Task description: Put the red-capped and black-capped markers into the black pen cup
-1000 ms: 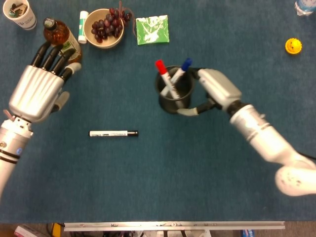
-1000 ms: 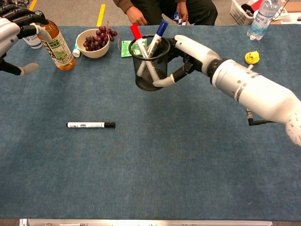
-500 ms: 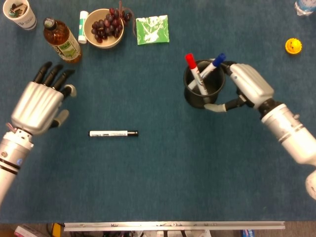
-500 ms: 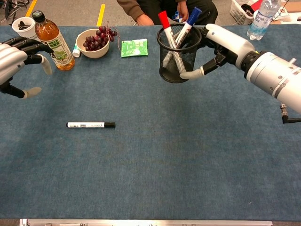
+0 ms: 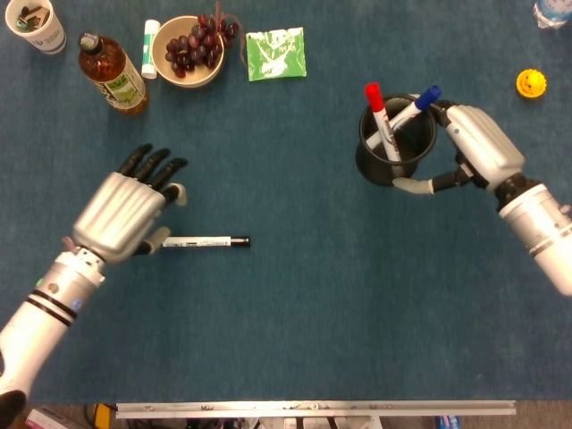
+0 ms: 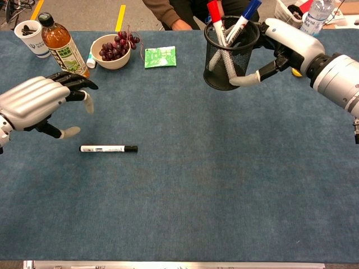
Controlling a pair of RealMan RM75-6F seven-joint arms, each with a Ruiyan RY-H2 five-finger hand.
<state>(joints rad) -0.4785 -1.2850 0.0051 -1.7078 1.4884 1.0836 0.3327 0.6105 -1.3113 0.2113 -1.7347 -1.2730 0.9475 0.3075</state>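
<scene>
My right hand [image 5: 474, 152] [image 6: 283, 50] grips the black mesh pen cup [image 5: 396, 143] [image 6: 231, 53] and holds it up off the table at the right. A red-capped marker [image 5: 379, 109] [image 6: 216, 17] and a blue-capped marker [image 5: 416, 107] [image 6: 245, 14] stand in the cup. The black-capped marker [image 5: 206, 241] [image 6: 108, 148] lies flat on the blue cloth, cap pointing right. My left hand [image 5: 125, 212] [image 6: 39, 103] hovers open just above the marker's left end, fingers spread, holding nothing.
Along the far edge stand a tea bottle [image 5: 112, 76] [image 6: 61, 47], a paper cup [image 5: 34, 22], a bowl of grapes [image 5: 188, 49] [image 6: 114, 50], a white tube [image 5: 149, 46] and a green packet [image 5: 276, 54]. A yellow toy [image 5: 531, 83] sits far right. A person sits behind the table.
My right hand has carried the cup with its markers further right and higher. My left hand has come down from near the bottle toward the black-capped marker.
</scene>
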